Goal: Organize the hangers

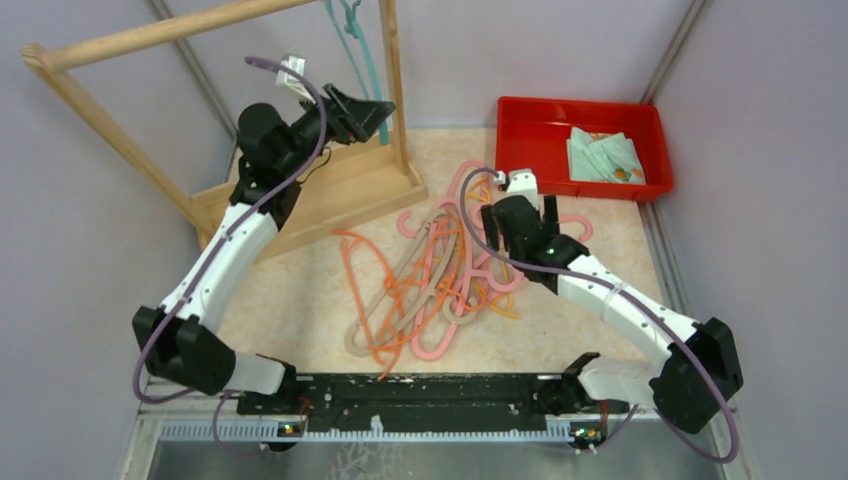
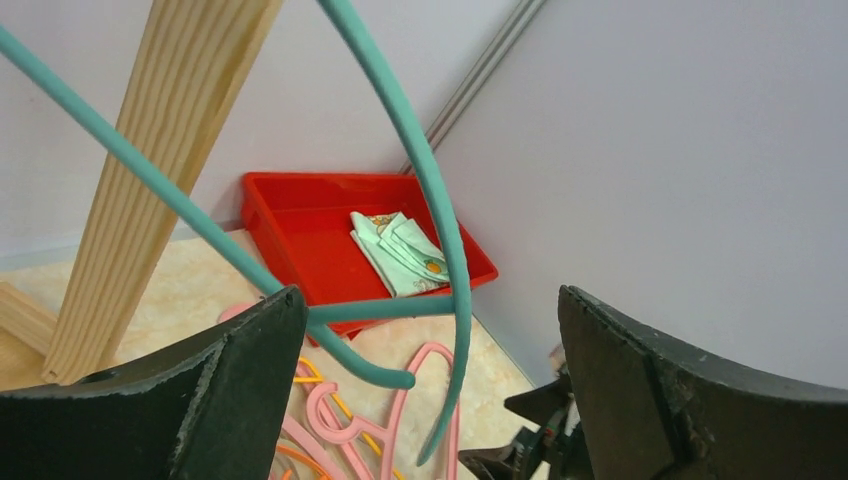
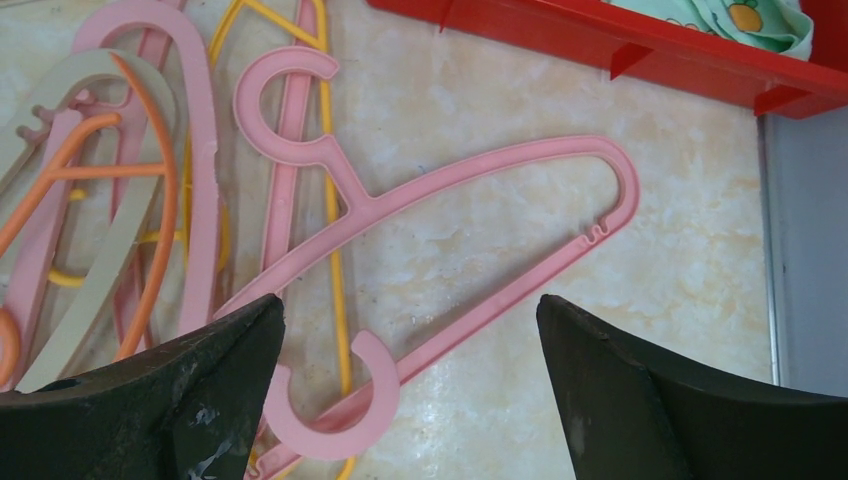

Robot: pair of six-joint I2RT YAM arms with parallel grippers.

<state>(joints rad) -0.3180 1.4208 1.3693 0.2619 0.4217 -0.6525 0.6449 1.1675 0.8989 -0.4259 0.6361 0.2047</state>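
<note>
Most of the hangers lie in a loose tangle at the middle of your desk: pink, orange, beige and yellow frames crossed over one another, hooks pointing every way. They are thin plastic, each with a curved hook and a rounded triangular body. The right wrist view also shows small notches near one shoulder.

A teal hanger hangs apart from the heap on the pole of the wooden rack at the far left. Whether one or two hang there cannot be told. Your left gripper is raised beside it with its fingers spread wide. In the left wrist view the teal hanger's curved bars pass through the gap of the left gripper, and neither finger presses on them.

Your right gripper hovers over the right edge of the heap, also with its fingers apart and holding nothing. Below the right gripper in the wrist view, a pink hanger lies flat on the desk, its hook toward the pile and its far shoulder toward the bin.

The desk is pale cream with a marbled pattern. A red bin sits at the far right corner with a folded mint-green cloth inside, printed with small orange shapes. Plain lilac-grey walls close in the desk on three sides.
</note>
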